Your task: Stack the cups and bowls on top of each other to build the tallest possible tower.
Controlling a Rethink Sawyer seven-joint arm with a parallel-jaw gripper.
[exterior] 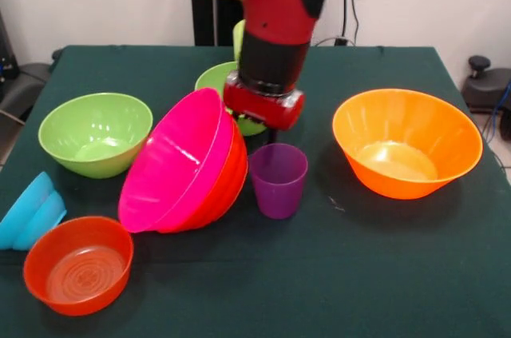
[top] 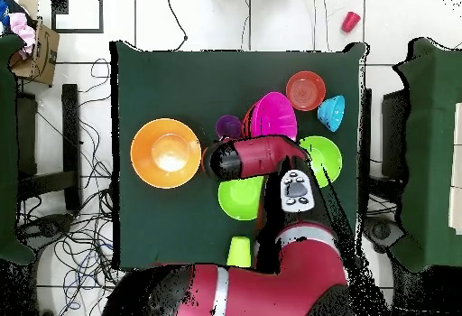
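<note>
Two pairs of bowls are nested so far: we see the pink bowl point(exterior: 180, 158) sitting inside the red-orange bowl point(exterior: 227, 186), the pair tipped on its side near the middle of the green table point(exterior: 359, 274), mouth facing the front-view left. The two blue bowls are nested too; everything else lies singly. The purple cup point(exterior: 278, 179) stands upright just beside the pink and red-orange pair. The large orange bowl point(exterior: 406, 141) sits upright, well apart on the other side of the cup. One lime green bowl point(exterior: 95, 133) is upright next to the pink rim; a second lime green bowl point(top: 240, 198) lies partly under the arm. The small orange-red bowl point(exterior: 78, 263) is upright at the near edge, with the blue bowls point(exterior: 30, 210) tipped over just beside it. A lime green cup point(top: 238, 251) stands near the robot's edge. A red cup point(top: 350, 21) lies on the floor off the table.

The gripper point(exterior: 263, 106) hangs low just behind the purple cup; its fingers are hidden, so we cannot tell its opening or any hold.
</note>
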